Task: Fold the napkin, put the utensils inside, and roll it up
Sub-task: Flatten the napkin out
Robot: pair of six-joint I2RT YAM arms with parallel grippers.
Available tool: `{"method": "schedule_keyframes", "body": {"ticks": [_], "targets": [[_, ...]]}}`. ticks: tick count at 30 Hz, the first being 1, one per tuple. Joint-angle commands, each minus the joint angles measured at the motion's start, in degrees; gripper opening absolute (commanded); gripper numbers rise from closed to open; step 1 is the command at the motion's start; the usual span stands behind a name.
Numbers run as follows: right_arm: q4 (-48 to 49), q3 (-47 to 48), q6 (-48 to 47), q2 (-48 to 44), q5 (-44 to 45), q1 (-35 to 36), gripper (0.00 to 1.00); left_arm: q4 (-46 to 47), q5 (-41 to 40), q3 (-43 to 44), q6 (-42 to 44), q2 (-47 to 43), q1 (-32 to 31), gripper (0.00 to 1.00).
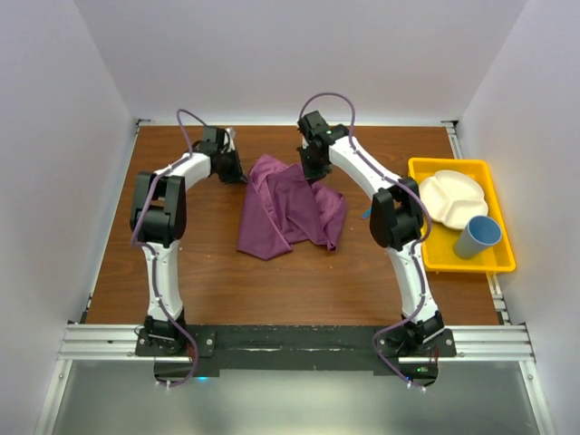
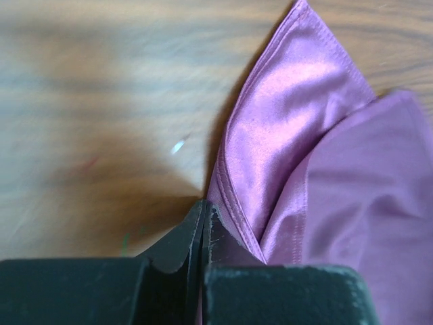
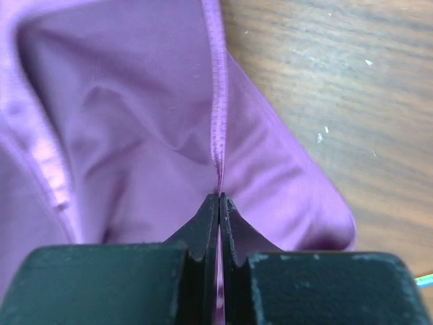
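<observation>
item: napkin (image 1: 288, 210), plum, crumpled on tabletop (image 1: 227, 272) centre. left claw (image 2: 204, 211) and right claw (image 3: 220, 201) each pinched shut on a far hem. handling: lift together, draw apart evenly, lay flat before folding.

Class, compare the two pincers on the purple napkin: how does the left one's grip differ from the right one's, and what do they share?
The left pincer pinches a glossy folded flap of the napkin; the right pincer pinches a stitched hem that runs straight into it. The cloth spreads to the right of the left pincer, but to both sides of the right pincer. Both are shut on the napkin's far edge.
</observation>
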Motion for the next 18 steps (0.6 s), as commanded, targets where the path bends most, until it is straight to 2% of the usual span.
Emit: {"method": "schedule_keyframes", "body": {"ticks": [1,5,7,10,11,12,14,15,16,17,18], "targets": [[-4.8,-1.9,0.4,-13.4,-2.5,0.6,0.0,3.3,-5.6,-3.6,-1.5,-5.4,2.8,0.0],[-0.5,-18.8,1.4,-25.7,-11.0,1.3,0.0,3.4,-7.8,-0.5,-0.7,-6.0,4.6,0.0],[3.4,-30.8,1.4,-33.8,-20.7,2.2,0.0,3.2,-8.5,0.7,-0.4,-6.0,5.5,0.0],[5.1,-47.7,1.4,-42.2,-23.8,9.0,0.0,3.5,-9.7,2.0,1.0,-5.7,5.7,0.0],[7.8,-52.6,5.0,-49.4,-24.0,12.4,0.0,3.3,-9.8,2.5,1.3,-5.6,5.7,0.0],[9.5,-62.4,7.8,-52.9,-24.5,13.0,0.0,3.1,-9.8,2.7,1.9,-5.8,5.7,0.0],[14.3,-73.2,14.4,-62.7,-25.9,13.0,0.0,2.0,-9.1,2.9,3.3,-6.7,5.0,0.0],[14.2,-74.7,15.0,-65.1,-25.8,13.0,0.07,1.4,-8.7,2.9,4.0,-7.4,4.6,0.0],[14.0,-75.5,15.3,-66.6,-23.0,12.9,0.21,-0.2,-8.7,2.7,4.6,-8.8,3.8,0.07],[12.6,-75.7,15.4,-68.0,-21.0,12.9,0.36,-0.9,-8.7,1.7,5.6,-9.7,1.5,0.17],[11.6,-74.5,15.0,-68.0,-18.3,12.7,0.58,-1.4,-9.0,0.9,8.0,-10.5,0.0,0.28]]}}
